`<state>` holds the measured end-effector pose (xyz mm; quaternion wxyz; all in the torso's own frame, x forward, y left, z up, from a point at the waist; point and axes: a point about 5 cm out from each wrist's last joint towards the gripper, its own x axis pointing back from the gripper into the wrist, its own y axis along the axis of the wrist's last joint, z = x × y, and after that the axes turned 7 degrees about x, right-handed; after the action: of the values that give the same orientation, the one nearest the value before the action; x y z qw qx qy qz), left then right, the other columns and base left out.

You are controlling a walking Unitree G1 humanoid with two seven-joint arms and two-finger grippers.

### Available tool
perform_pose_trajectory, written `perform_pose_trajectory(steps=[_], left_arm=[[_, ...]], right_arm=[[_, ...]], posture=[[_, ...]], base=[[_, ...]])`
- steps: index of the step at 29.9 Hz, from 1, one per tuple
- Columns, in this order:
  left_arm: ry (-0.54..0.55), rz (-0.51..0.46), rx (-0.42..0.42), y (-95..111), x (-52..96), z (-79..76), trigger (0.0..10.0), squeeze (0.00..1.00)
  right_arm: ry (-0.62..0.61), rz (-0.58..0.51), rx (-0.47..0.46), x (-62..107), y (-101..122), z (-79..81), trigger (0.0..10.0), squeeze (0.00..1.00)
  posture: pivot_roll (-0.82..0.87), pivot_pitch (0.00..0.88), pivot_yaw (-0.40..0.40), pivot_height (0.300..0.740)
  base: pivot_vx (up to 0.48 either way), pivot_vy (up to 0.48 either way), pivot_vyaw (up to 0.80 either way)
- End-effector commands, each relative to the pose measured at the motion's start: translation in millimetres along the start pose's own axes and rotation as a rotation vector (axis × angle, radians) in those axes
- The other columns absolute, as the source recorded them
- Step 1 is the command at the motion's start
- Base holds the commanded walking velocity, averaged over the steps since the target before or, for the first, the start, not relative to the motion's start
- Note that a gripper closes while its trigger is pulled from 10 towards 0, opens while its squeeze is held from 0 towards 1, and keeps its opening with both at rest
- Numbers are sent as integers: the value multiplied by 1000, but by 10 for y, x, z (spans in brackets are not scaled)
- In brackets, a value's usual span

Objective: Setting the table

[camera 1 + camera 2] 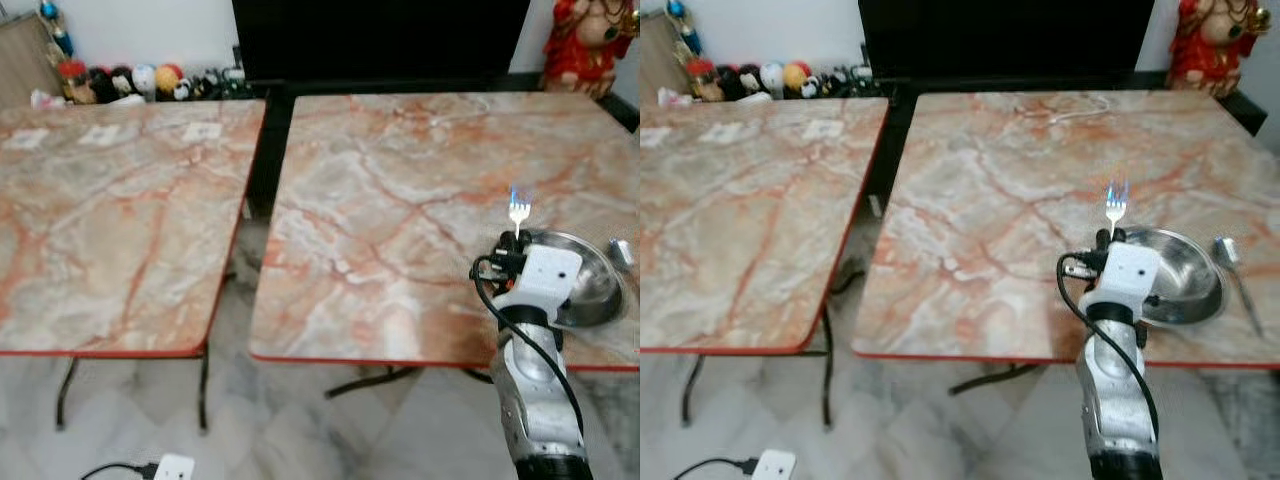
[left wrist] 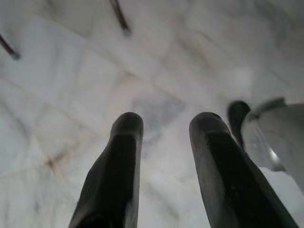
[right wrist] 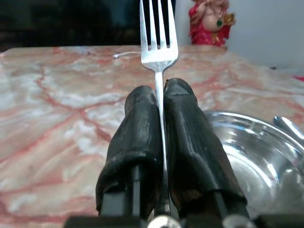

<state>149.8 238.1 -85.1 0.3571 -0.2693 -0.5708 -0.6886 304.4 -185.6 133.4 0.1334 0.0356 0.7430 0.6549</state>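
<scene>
My right gripper (image 3: 160, 92) is shut on a silver fork (image 3: 157, 33), tines pointing up. In the eye views the fork (image 1: 518, 211) sticks up just left of a steel plate (image 1: 1200, 297) near the front right of the right-hand marble table (image 1: 400, 190). A spoon (image 1: 1236, 272) lies to the right of the plate. My left gripper (image 2: 164, 126) hangs over the pale floor, open, with nothing between its fingers (image 2: 121, 156).
A second marble table (image 1: 110, 200) stands to the left, across a narrow gap. The white piece and cable in front are part of my left arm. Small toys (image 1: 140, 80) line the back wall; a red figure (image 1: 590, 40) stands at back right.
</scene>
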Motion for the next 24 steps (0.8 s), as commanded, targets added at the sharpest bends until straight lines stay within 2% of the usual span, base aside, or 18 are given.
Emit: perform_pose_trajectory(steps=[1, 12, 24], left_arm=[[5, 13, -7, -19, 3, 16, 10000, 0], [11, 11, -4, -9, 0, 24, 10000, 0], [18, 8, 5, 12, -7, 33, 10000, 0]], right_arm=[[-24, -16, 14, -28, 45, -70, 10000, 0], [-49, -10, 16, -58, 38, -111, 10000, 0], [-94, 5, 31, -83, 4, -233, 10000, 0]], posture=[[-84, 65, 44, 740], [-81, 69, 43, 740], [-78, 79, 43, 740]], base=[[0, -458, 0], [0, -417, 0], [0, 0, 0]])
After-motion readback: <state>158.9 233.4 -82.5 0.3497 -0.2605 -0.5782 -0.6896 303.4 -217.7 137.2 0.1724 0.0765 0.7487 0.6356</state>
